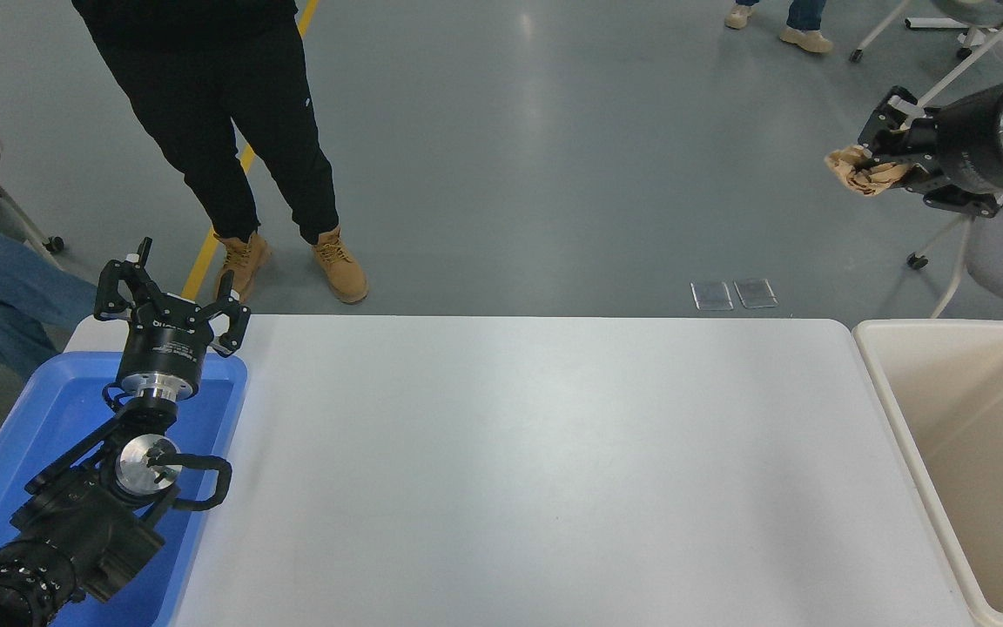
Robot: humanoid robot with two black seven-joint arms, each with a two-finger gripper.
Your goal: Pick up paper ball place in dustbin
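- Two fingers of the right gripper [874,157] are pinching the paper ball [858,171].
- Ball is looking crumpled, tan, sticking out past the fingertips.
- Left gripper [169,294] is sitting spread.

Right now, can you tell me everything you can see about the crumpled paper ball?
The paper ball is a small wad of tan-brown paper, wrinkled all over, with a loose corner poking out to the left. The right gripper is shut on it and holds it high in the air, near the picture's top right. Only the black fingers touch it. It is lifted clear of the white table and is not in the cream dustbin.
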